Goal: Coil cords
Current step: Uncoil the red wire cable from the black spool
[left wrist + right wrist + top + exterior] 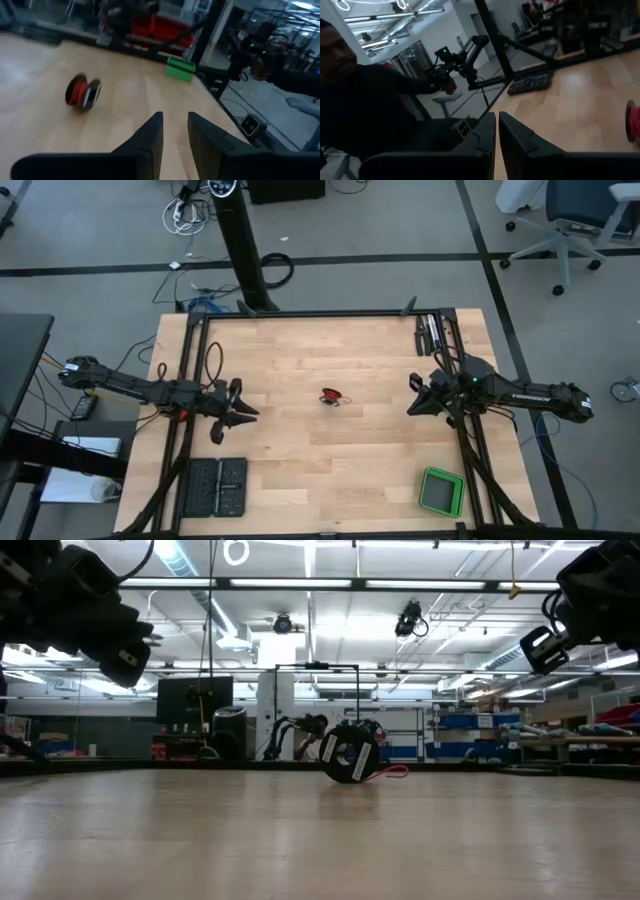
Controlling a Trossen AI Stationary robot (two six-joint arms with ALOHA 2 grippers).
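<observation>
Red-orange cord [330,397] wound on small dark spool, resting mid-table, short tail trailing alongside. Judged light, limp, prone to unwinding; spool likely to roll if nudged. Best taken by spool flanges, not by loose strand. Left gripper [240,412] raised near left edge, fingers slightly apart, empty. Right gripper [412,408] raised opposite, fingers nearly together, empty.

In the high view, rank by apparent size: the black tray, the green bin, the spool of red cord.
1. Black tray: largest.
2. Green bin: clearly smaller.
3. Spool of red cord: smallest by far.
All sit on the table, so the camera distance is alike.
</observation>
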